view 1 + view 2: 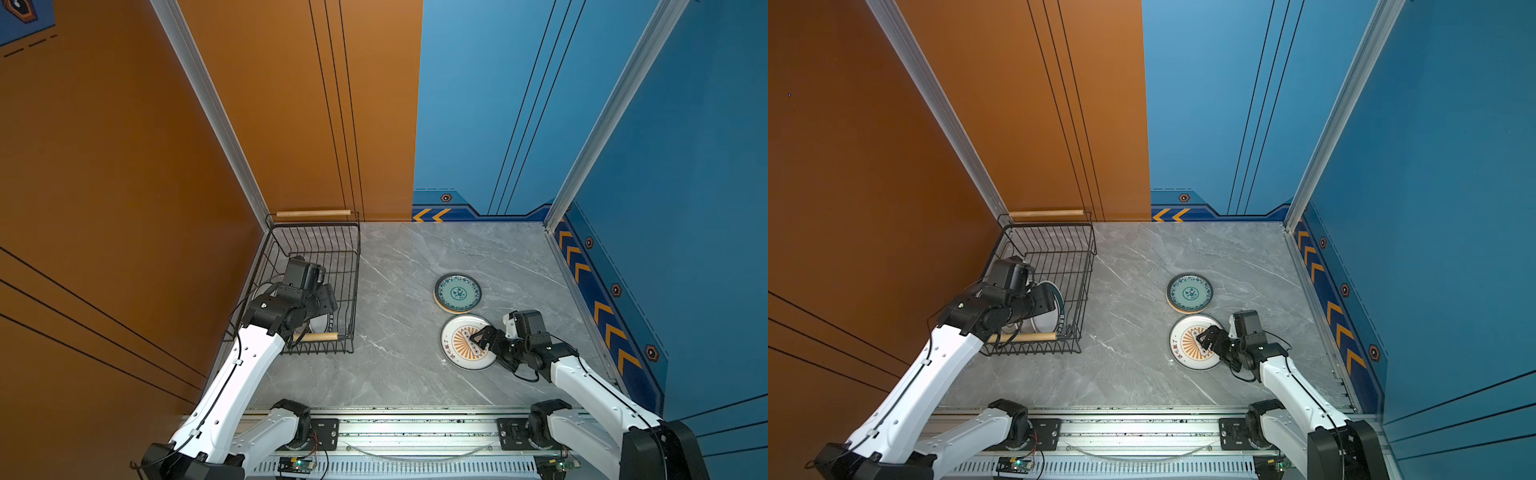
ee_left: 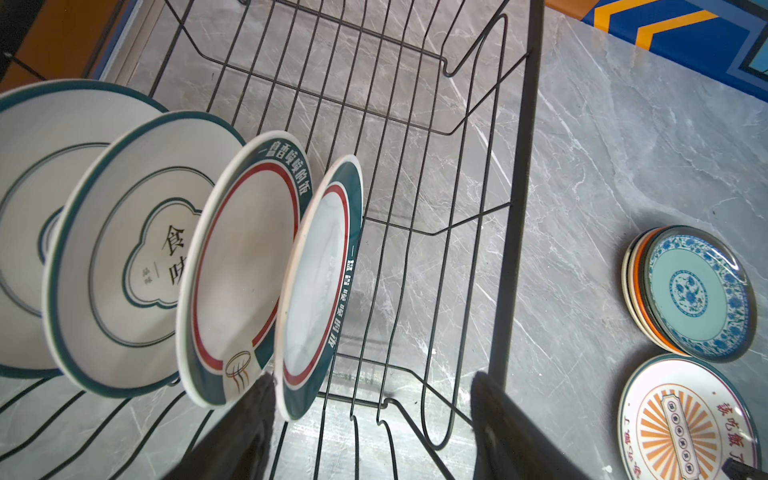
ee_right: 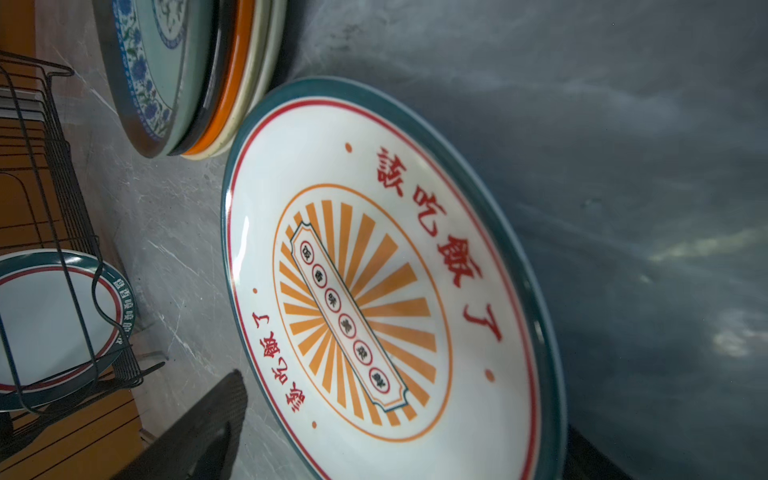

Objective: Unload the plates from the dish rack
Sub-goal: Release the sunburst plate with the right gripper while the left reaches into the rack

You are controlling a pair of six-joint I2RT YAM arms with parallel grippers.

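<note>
Plates (image 2: 245, 270), four large white ones, stand on edge in the dish rack (image 1: 347, 286) at the left of the surface (image 1: 395, 365). The left tool (image 2: 372, 376) hangs inside, wide open and gripping nothing, its fingers (image 2: 249, 424) astride the rightmost plate (image 2: 320, 282). Right of centre, a stack of small plates (image 1: 458, 293) lies far, a sunburst plate (image 1: 455, 347) just nearer; the right tool (image 1: 477, 340) hovers over it, open, empty.

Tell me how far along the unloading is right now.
Done: the small-plate stack and the sunburst plate lie on the table; the right gripper is open over that plate. In hand: the left gripper, open, is at the nearest plate in the dish rack. Left: four large plates standing there.
</note>
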